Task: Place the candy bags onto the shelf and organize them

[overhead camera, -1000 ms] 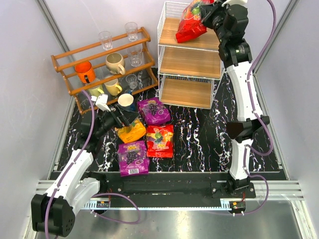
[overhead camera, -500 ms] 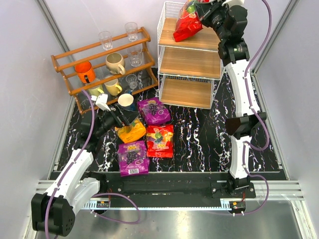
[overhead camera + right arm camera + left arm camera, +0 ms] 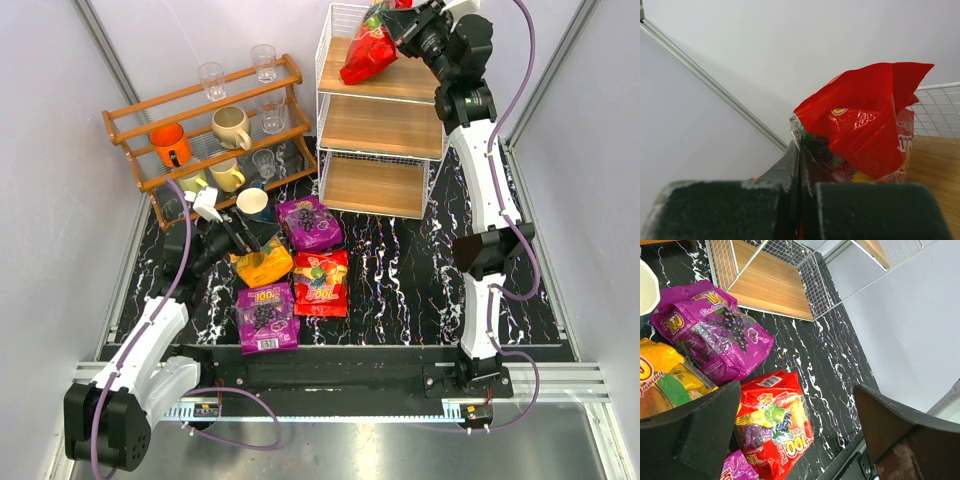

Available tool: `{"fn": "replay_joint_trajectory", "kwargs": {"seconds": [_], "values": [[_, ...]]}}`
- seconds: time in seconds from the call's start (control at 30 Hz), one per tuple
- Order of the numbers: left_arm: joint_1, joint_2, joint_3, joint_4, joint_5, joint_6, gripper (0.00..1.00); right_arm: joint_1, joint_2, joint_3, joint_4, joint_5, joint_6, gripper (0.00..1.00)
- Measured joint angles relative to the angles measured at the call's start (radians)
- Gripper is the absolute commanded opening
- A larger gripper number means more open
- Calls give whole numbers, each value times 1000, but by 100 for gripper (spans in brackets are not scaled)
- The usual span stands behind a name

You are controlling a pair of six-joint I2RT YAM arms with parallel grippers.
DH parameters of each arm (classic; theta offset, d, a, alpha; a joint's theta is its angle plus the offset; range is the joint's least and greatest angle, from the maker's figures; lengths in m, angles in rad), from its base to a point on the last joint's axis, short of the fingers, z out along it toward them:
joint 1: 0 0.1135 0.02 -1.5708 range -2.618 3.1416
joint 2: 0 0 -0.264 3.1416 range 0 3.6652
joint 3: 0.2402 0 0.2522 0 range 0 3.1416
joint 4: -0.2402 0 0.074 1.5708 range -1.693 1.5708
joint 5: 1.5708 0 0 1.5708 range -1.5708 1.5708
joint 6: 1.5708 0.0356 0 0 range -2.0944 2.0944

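1. Bag travel first: over the last second my right gripper [image 3: 403, 28], pressed shut on a corner of the red bag [image 3: 365, 55], has carried it left and deeper over the top tier [image 3: 405, 85] of the shelf [image 3: 380, 125].
2. It hangs tilted, with its lower end at the wood. I cannot tell whether it touches.
3. My left gripper [image 3: 252, 247] has hardly moved, its fingers spread over the yellow bag [image 3: 268, 268].
4. I judge release is near. The yellow bag, two purple bags [image 3: 309, 222] and the second red bag [image 3: 321, 282] still lie on the table [image 3: 400, 270].
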Motion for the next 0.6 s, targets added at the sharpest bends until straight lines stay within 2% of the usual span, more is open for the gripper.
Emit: {"fn": "replay_joint_trajectory", "kwargs": {"seconds": [0.6], "values": [[0,-39,0,3,10,-21,98,43,36,33,-6,-68,116,0]]}}
